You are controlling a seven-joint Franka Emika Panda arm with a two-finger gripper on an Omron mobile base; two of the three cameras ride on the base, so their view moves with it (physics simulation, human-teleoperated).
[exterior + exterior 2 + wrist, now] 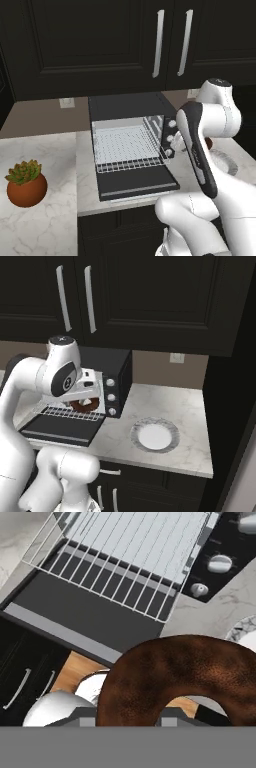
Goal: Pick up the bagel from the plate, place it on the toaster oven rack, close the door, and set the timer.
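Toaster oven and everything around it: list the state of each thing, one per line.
door: open, folded down flat
toaster oven rack: pulled partly out, bare
bagel: held in the air near the rack
claw: shut on the bagel
plate: empty, on the counter
upper cabinet doors: closed

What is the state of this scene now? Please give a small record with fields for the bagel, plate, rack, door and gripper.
bagel: dark brown ring, held at the gripper, off the plate, near the oven's front
plate: white with ridged grey rim, on the marble counter right of the oven, nothing on it
toaster oven rack: silver wire grid, pulled partly out, bare
door: black panel, open, lying flat
gripper: fingers shut on the bagel, above the door
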